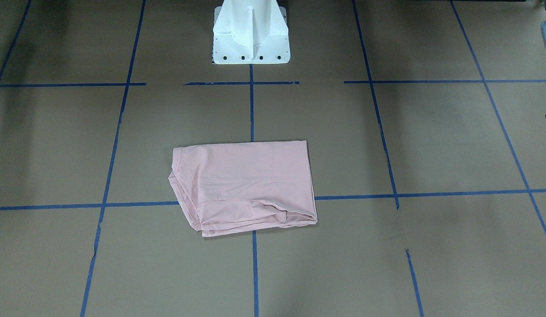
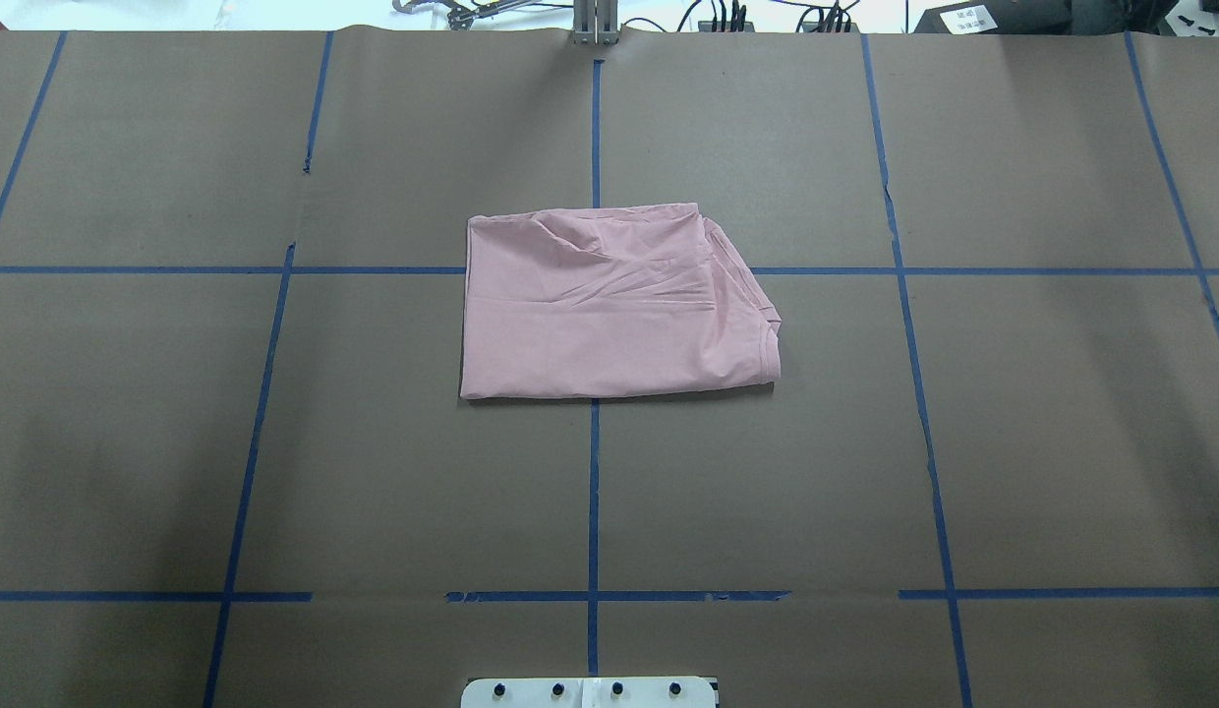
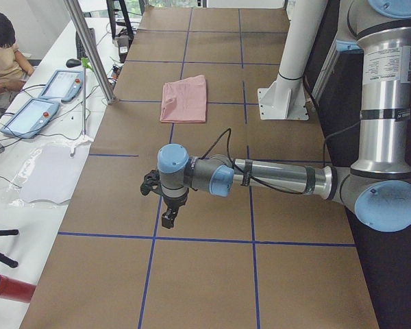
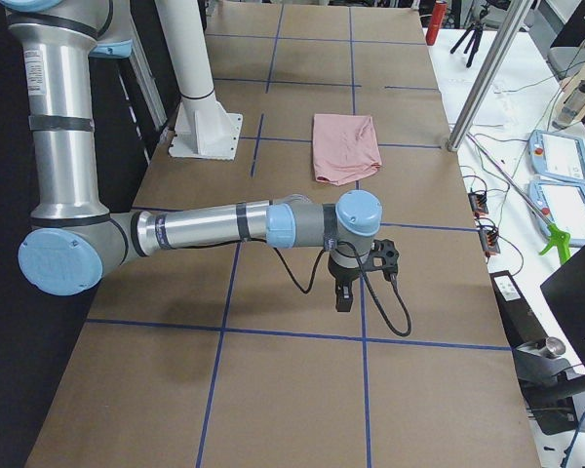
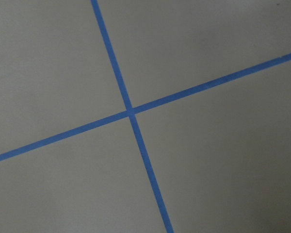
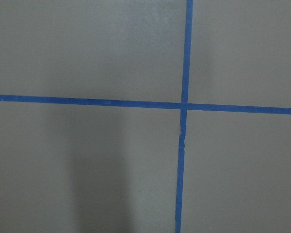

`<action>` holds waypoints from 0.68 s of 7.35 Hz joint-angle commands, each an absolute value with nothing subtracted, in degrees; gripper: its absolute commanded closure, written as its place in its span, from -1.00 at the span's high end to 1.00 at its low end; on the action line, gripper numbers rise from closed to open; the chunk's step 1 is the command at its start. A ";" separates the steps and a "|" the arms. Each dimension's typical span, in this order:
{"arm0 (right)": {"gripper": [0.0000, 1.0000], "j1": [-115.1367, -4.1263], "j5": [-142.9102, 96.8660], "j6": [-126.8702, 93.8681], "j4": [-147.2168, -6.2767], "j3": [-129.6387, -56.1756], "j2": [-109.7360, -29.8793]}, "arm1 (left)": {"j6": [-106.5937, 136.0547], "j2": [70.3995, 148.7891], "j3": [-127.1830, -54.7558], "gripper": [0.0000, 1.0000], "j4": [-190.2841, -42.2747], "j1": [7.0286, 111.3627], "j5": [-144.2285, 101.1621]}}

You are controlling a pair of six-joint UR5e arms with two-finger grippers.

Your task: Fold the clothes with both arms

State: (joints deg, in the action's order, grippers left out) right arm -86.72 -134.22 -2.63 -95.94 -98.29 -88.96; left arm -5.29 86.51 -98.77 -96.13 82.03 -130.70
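The pale pink T-shirt (image 1: 244, 185) lies folded into a rough rectangle at the middle of the table, plain side up, no print showing; it also shows in the overhead view (image 2: 609, 305). Both arms are far from it. In the exterior left view the near left arm holds its gripper (image 3: 168, 218) pointing down over the paper, well short of the shirt (image 3: 185, 99). In the exterior right view the right gripper (image 4: 343, 297) hangs likewise, apart from the shirt (image 4: 344, 146). I cannot tell whether either is open or shut. The wrist views show only paper and tape.
Brown paper with blue tape lines (image 2: 593, 492) covers the table. The white pedestal (image 1: 251, 31) stands at the robot's side. A person with tablets (image 3: 27, 116) sits at a side bench; cables, a metal post (image 4: 487, 78) and tablets line the far edge.
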 commanded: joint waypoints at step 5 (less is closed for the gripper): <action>1.00 -86.75 -134.65 -2.64 -96.24 -97.82 -90.26 | -5.45 86.05 -98.97 1.00 -83.58 90.69 -131.22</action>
State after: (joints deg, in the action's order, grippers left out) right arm -86.70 -134.63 -2.64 -96.14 -97.91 -90.15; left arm -5.41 86.46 -100.01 -83.36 89.03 -131.11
